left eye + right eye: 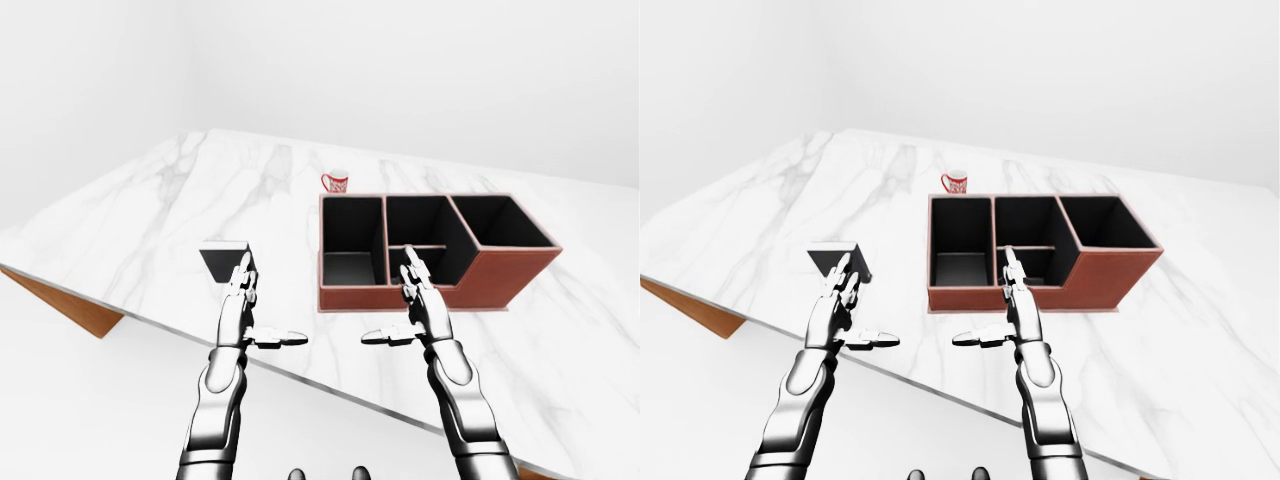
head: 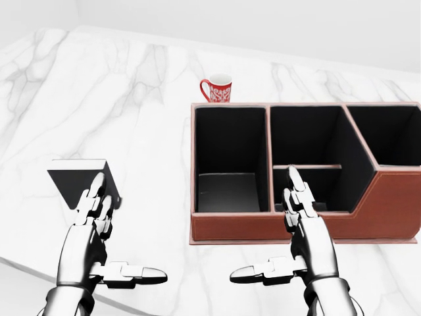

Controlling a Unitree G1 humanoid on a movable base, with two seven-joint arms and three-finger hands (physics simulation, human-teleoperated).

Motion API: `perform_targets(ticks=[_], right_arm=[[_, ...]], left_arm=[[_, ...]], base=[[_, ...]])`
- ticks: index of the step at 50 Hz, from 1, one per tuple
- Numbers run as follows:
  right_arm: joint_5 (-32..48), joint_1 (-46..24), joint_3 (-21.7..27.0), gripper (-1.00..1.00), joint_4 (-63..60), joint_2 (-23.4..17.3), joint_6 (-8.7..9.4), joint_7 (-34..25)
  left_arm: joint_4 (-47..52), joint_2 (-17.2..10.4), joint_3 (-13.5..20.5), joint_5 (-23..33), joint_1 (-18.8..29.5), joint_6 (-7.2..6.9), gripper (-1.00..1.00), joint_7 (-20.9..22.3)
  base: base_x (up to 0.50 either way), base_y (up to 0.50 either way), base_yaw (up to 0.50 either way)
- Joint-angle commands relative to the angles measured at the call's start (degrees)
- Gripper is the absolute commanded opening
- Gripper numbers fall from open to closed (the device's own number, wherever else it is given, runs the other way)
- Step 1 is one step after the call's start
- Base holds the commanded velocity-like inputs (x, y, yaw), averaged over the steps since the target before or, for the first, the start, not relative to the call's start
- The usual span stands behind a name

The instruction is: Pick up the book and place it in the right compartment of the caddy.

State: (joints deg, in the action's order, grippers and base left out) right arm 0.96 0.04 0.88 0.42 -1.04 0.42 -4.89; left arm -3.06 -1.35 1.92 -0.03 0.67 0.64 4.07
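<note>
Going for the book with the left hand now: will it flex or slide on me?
The book looks like a flat, dark, square-edged slab, so probably stiff rather than floppy. It stands upright on glossy marble, so it may skate when nudged. The left hand is open beside it; its upright stance likely makes pinching its edges easier.

One white marble counter (image 2: 151,99) carries three things. One dark, flat, square book (image 2: 75,178) stands at the left of the head view. One reddish-brown leather caddy (image 2: 263,227) with black lining has four compartments: one tall on the left, two smaller in the middle, one on the right. One red-and-white patterned ceramic mug (image 2: 218,88) stands above the caddy in the view. Two silver, five-fingered robot hands appear, one left robot hand (image 2: 92,220) and one right robot hand (image 2: 304,220), each with fingers spread.
</note>
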Motion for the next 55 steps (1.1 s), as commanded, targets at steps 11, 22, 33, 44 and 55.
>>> perform_targets(ticks=[11, 22, 33, 44, 55], right_arm=[[0.0, 0.0, 0.0, 1.0, -0.4, 0.0, 0.45, 0.0], [0.0, 0.0, 0.0, 1.0, -0.4, 0.0, 0.43, 0.0], [0.0, 0.0, 0.0, 1.0, -0.4, 0.0, 0.43, 0.0], [0.0, 0.0, 0.0, 1.0, -0.4, 0.0, 0.44, 0.0], [0.2, 0.0, -0.1, 1.0, 1.0, 0.1, -0.98, 0.0]], left_arm=[[0.1, 0.0, 0.0, 0.1, 0.1, -0.17, 1.0, 0.0], [0.6, 0.0, 0.0, 0.1, 0.0, -0.64, 1.0, 0.0], [0.6, 0.0, 0.0, 0.1, 0.0, -0.65, 1.0, 0.0], [0.6, 0.0, 0.0, 0.1, 0.0, -0.66, 1.0, 0.0], [0.6, 0.0, 0.0, 0.1, 0.0, -0.66, 1.0, 0.0]], base=[[0.15, 0.06, 0.0], [0.16, 0.06, 0.0], [0.16, 0.06, 0.0], [0.16, 0.06, 0.0], [0.13, 0.05, 0.0]])
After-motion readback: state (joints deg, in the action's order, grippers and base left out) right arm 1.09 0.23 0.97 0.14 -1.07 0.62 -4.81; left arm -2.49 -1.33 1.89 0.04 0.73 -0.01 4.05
